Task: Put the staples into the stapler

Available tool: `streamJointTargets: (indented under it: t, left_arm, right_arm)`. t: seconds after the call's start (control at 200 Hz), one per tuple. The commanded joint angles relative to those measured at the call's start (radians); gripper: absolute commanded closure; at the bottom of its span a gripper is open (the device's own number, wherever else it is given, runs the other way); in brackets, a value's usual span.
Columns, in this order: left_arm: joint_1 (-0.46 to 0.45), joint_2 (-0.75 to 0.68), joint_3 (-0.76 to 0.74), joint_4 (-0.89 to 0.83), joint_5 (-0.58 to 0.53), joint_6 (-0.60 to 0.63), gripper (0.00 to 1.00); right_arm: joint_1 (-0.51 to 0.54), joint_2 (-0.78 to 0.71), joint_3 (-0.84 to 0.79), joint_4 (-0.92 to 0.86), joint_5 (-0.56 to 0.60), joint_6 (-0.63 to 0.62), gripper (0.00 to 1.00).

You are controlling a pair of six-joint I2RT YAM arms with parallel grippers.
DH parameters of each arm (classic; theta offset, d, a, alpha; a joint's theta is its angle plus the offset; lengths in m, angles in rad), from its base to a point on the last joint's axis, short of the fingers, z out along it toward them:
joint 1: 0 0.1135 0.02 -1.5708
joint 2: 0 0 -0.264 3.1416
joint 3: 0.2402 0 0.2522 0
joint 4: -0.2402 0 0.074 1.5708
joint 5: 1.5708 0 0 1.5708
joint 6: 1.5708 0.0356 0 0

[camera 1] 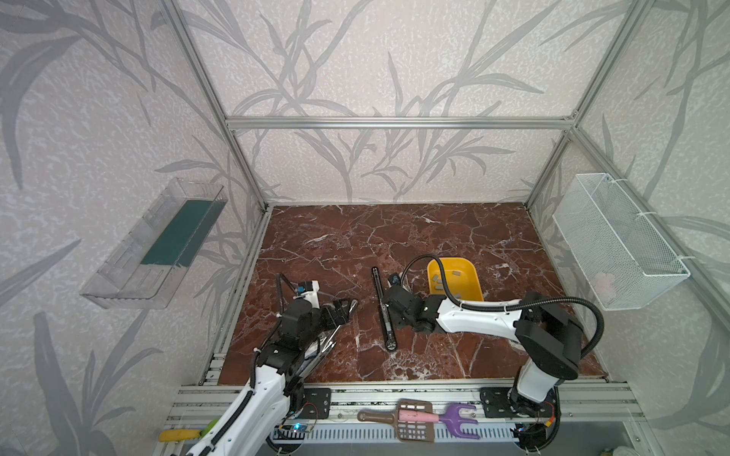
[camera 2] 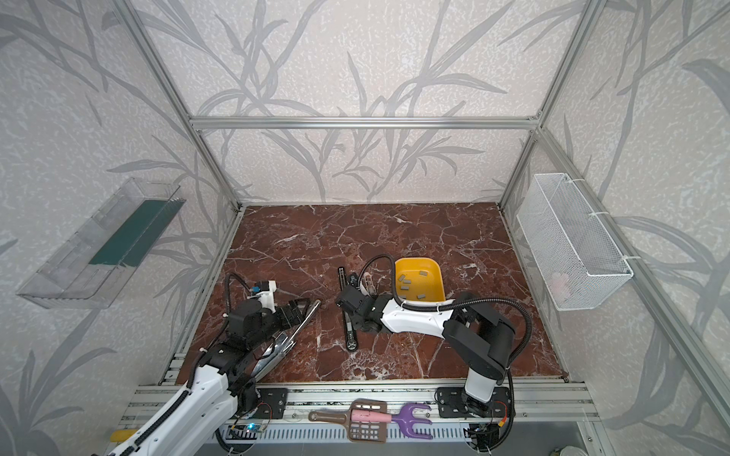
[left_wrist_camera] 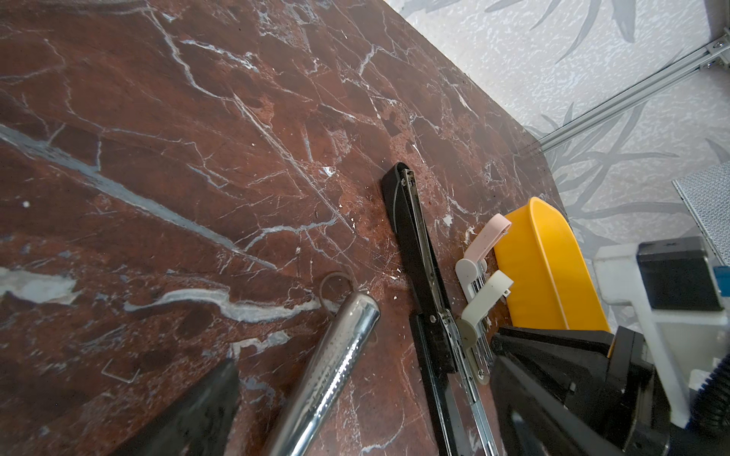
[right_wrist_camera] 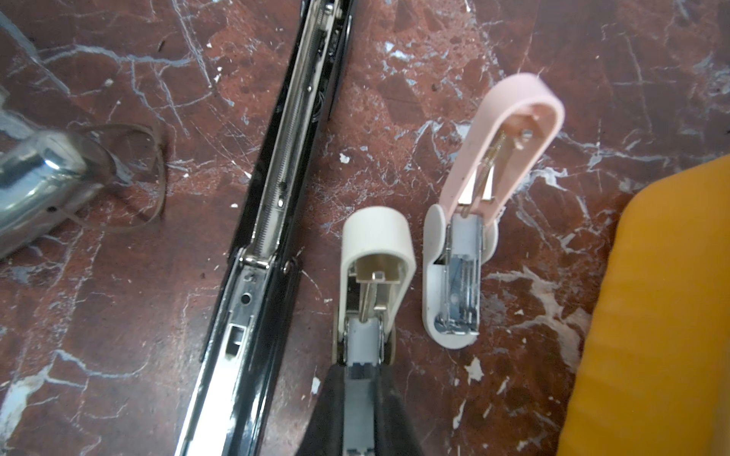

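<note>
Several grey staples (camera 1: pixel 458 271) (camera 2: pixel 407 281) lie in a yellow tray (camera 1: pixel 468 278) (camera 2: pixel 431 276). A cream mini stapler (right_wrist_camera: pixel 377 244) (left_wrist_camera: pixel 488 294) lies with its lid swung open beside a pink one (right_wrist_camera: pixel 513 118) (left_wrist_camera: pixel 490 237), also open. My right gripper (right_wrist_camera: pixel 361 379) (camera 2: pixel 361 291) is shut on a grey staple strip (right_wrist_camera: pixel 361 406) that lies in line with the cream stapler's channel. A long black stapler (camera 1: pixel 376 284) (camera 2: pixel 343 284) (right_wrist_camera: pixel 292 130) lies open to their left. My left gripper (left_wrist_camera: pixel 365 355) (camera 1: pixel 343 307) stands open astride the chrome handle of a utensil without touching it.
A wire basket (camera 1: pixel 616 244) hangs on the right wall and a clear shelf (camera 1: pixel 154 244) on the left wall. Plastic tools (camera 1: pixel 418 420) lie on the front rail. One loose staple (left_wrist_camera: pixel 120 373) and a clear band (right_wrist_camera: pixel 130 177) rest on the marble near the chrome handle.
</note>
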Motion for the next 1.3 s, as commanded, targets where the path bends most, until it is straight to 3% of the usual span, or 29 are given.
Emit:
streamJointTargets:
  t: [0.0, 0.4, 0.805, 1.295]
  left_arm:
    - [-0.004, -0.009, 0.004, 0.007, -0.015, 0.010, 0.01]
    - [-0.006, -0.009, 0.004, 0.007, -0.013, 0.011, 0.01]
    - [-0.006, -0.008, 0.004, 0.008, -0.016, 0.010, 0.01]
    - [-0.007, -0.008, 0.005, 0.007, -0.019, 0.010, 0.01]
  right_arm:
    - [-0.002, 0.025, 0.021, -0.020, -0.004, 0.012, 0.93]
    - [-0.002, 0.027, 0.025, -0.028, 0.006, 0.012, 0.93]
    - [-0.033, -0.072, -0.019, -0.006, 0.019, -0.009, 0.93]
    - [-0.045, -0.036, -0.002, -0.005, -0.030, -0.003, 0.93]
